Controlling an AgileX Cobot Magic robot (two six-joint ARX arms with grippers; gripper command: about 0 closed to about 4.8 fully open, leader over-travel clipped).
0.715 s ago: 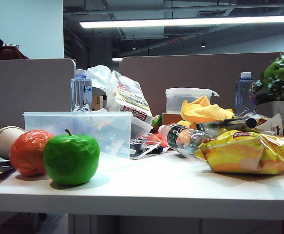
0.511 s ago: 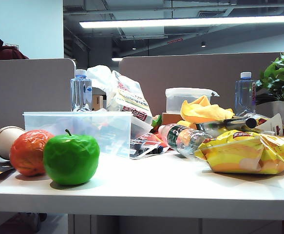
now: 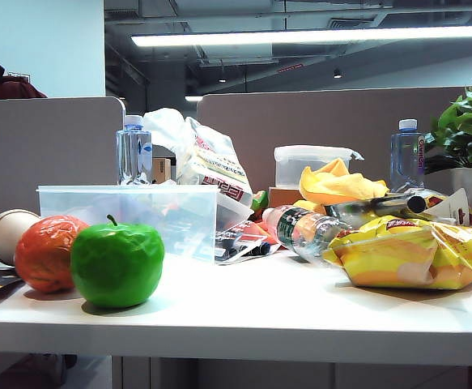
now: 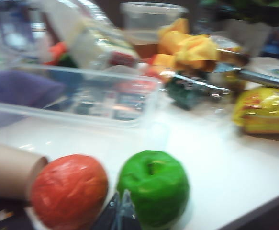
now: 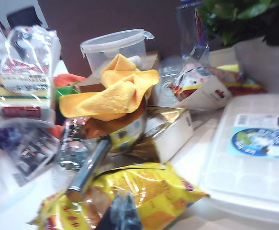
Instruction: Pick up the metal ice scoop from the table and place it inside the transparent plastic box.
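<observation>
On a crowded white table [image 3: 284, 312], the metal ice scoop [image 5: 111, 143] lies among clutter toward the right, its bowl draped with a yellow cloth [image 5: 113, 91] and its slim handle running toward the near edge over a yellow snack bag [image 5: 139, 194]. In the exterior view the metal ice scoop [image 3: 373, 208] shows behind that bag, beside a toppled plastic bottle [image 3: 300, 229]. The right gripper [image 5: 121, 214] hangs at the near side of the table, just short of the handle's end, its fingers pressed together with nothing between them. The left gripper [image 4: 120, 213] is raised above the table at the far left, away from a green apple [image 4: 153, 187] and an orange-red fruit [image 4: 68, 190]; its tips look close together (the blur leaves their state unclear). The transparent plastic box [image 3: 130, 217] stands on the left half of the table, behind the two fruits and well apart from the scoop, and in the left wrist view the transparent plastic box [image 4: 77, 103] shows no scoop inside. A lidded clear tub [image 3: 312, 164] rests farther back, with a potted plant [image 3: 466, 130] at the far right.
</observation>
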